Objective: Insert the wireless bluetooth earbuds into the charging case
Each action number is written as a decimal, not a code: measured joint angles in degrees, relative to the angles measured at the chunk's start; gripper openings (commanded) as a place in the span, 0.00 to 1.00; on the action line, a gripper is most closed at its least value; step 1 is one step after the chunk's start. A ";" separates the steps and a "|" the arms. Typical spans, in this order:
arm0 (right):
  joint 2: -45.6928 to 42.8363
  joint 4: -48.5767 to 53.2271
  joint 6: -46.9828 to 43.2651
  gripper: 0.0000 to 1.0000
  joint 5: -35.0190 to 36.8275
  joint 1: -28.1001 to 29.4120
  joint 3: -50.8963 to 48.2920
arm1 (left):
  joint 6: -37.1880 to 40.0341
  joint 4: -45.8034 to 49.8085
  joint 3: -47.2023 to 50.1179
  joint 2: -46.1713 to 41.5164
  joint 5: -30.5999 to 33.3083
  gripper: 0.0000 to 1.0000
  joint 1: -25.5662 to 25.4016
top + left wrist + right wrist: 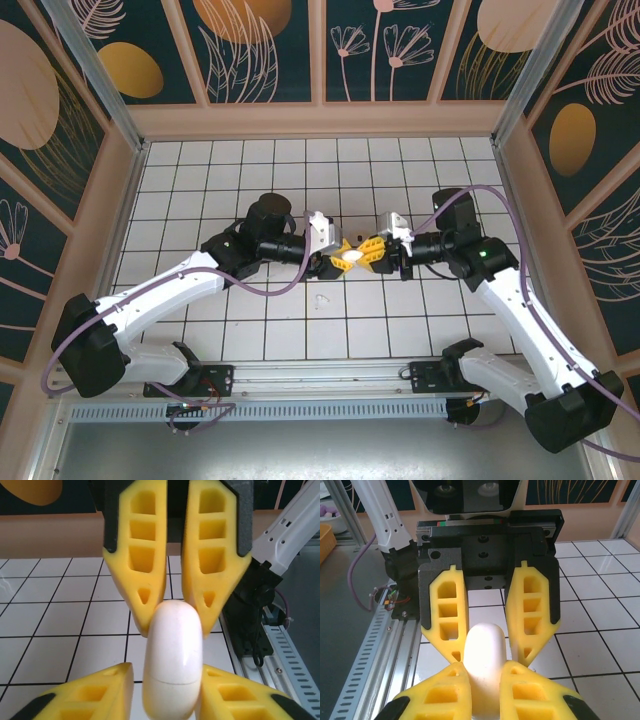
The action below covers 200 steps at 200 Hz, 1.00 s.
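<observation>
Update from my remote seat: the small, smooth, pale cream plastic charging case [172, 652] looks like a glossy, egg-shaped pebble. It's rounded at both ends, with one thin seam line running across it low down in the left wrist view, and it looks shut along that seam.

It sits above the white tiled tabletop [250, 330], right in the middle where the two arms meet nose to nose. The right claw [486, 667] is clamped on it, with its yellow cut-out fingers [440, 692] pressed against both flanks of the case.

The left claw [167, 667] comes in from the opposite end, and its yellow fingers [215, 680] sit on either side of the case. Honestly, I can't tell whether it's actually pinching or just bracketing it.

From overhead the case is a bright dot between the two sets of yellow tips. There's also a tiny pale blob [320, 298] on a tile, just nearer the bases than the claws. It's too small for me to identify.
</observation>
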<state>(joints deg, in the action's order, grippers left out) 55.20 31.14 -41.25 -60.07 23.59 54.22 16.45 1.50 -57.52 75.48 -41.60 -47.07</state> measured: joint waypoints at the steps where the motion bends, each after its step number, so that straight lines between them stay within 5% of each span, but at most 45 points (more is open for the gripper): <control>1: 0.00 0.00 -0.02 0.10 0.00 0.00 0.02 | -0.04 0.00 0.00 0.00 0.00 0.28 0.00; 26: 0.04 0.07 -0.55 0.11 0.09 0.00 0.13 | 0.22 0.24 0.00 0.00 -0.37 0.21 0.00; 43: 0.04 0.17 -0.13 0.27 0.24 0.00 0.13 | 0.39 0.35 -0.02 0.02 -0.42 0.20 0.00; 60: 0.02 -0.37 0.46 0.34 0.59 0.02 0.11 | 0.39 0.22 -0.07 0.09 -0.37 0.19 -0.04; 200: -0.55 -8.87 11.43 0.40 1.92 -6.67 -1.90 | -0.48 -0.42 0.11 0.42 0.28 0.17 0.22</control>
<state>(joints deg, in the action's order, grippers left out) 54.65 22.26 -29.82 -58.15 16.93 52.31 15.97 1.08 -57.41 75.90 -41.32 -46.85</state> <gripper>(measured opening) 0.394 0.177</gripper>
